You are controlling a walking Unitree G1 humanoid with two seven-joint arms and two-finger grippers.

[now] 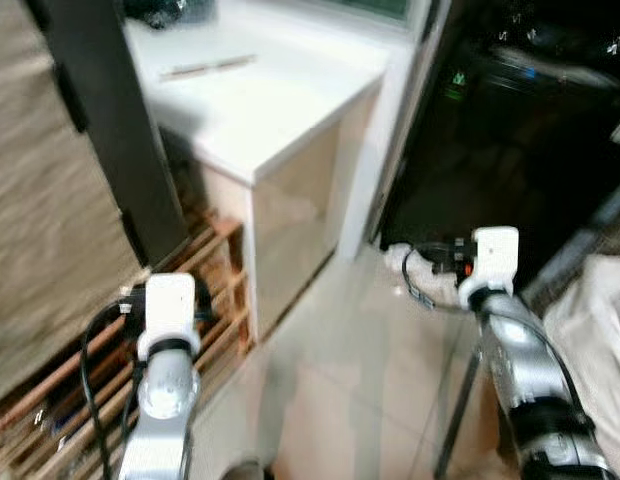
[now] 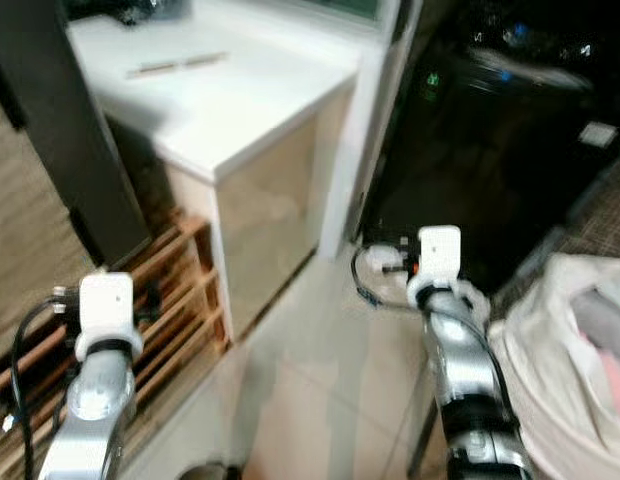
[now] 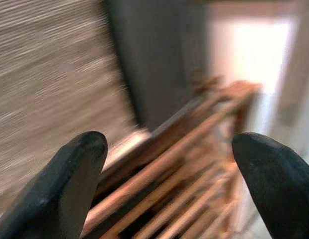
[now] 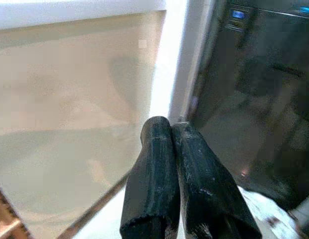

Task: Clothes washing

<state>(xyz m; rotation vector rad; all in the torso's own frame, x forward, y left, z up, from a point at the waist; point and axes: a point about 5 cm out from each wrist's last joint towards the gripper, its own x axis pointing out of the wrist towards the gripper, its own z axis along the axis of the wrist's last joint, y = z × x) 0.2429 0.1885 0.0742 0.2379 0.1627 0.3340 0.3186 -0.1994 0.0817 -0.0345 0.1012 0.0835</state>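
The left pincer (image 3: 169, 189) hangs spread wide and empty over the wooden rack (image 1: 215, 300), whose slats could snag a finger if the arm swings; the white desk (image 1: 260, 110) has a corner to clip; the right pincer (image 4: 182, 184), clenched on nothing, faces the dark washing machine (image 1: 510, 150), its door lost in blur; the laundry bag (image 2: 570, 370) sits cut off at far right.

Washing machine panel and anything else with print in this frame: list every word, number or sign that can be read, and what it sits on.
No text is readable.
Black washing machine: a small green lit mark and a blue one on its top panel, too blurred to read.
White label on the machine: blurred, unreadable.
White countertop: no print visible.
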